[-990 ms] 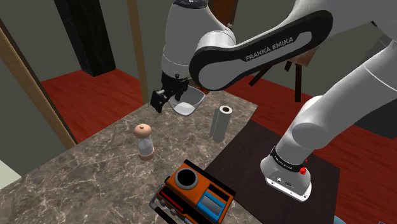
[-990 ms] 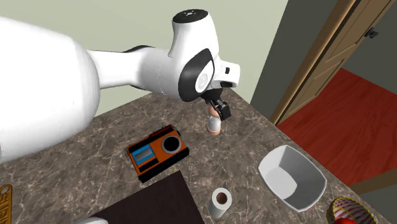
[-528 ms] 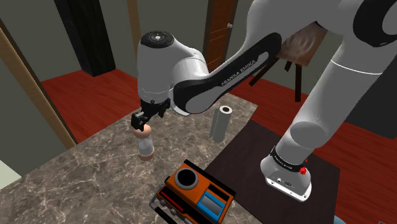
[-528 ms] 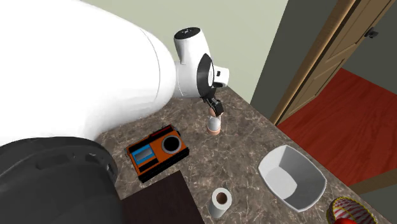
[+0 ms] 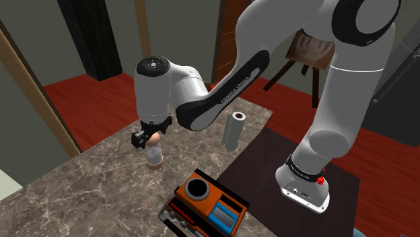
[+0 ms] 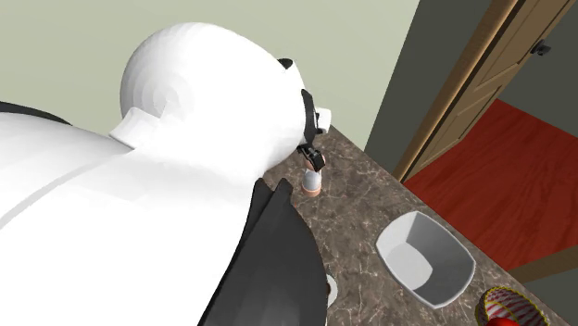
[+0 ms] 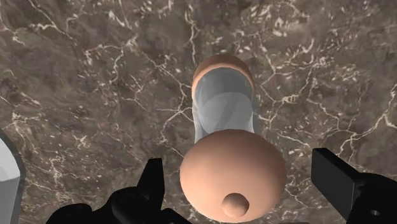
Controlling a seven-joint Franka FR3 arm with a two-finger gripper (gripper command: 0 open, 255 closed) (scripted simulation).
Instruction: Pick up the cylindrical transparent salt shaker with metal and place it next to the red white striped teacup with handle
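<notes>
Gripper (image 5: 149,139) down over the shaker (image 5: 155,157), wide open: black fingers (image 7: 153,186) spread to either side of the rounded tan cap, neither touching it, with the wider gap on one side in the wrist view. Nothing clasped. Shaker upright on the marble counter (image 5: 81,185), with a clear body between tan cap and tan base, well apart from the teacup (image 6: 505,308). In the shoulder view, shaker left of the counter's middle. Pale roll (image 5: 233,130) standing to the right of it, near the counter's far edge. Orange and black box (image 5: 205,202) with a round dark opening nearer the camera, just beside the dark stand (image 5: 256,168). White arm (image 5: 336,101) rising from the stand and arching over to the left, wrist pointing straight down above the shaker. In the second exterior view, arm bulking across the left and middle, gripper poking out at its edge directly over the shaker, close to the counter's far edge by the pale green wall (image 6: 185,56). Grey-white squarish bowl (image 6: 426,259) on the counter to the lower right of the shaker, apart from it. Red and white striped teacup at the bottom right corner, cut by the frame, near the bowl. Red floor (image 6: 500,148) and a wooden door frame (image 6: 463,74) past the counter.
</notes>
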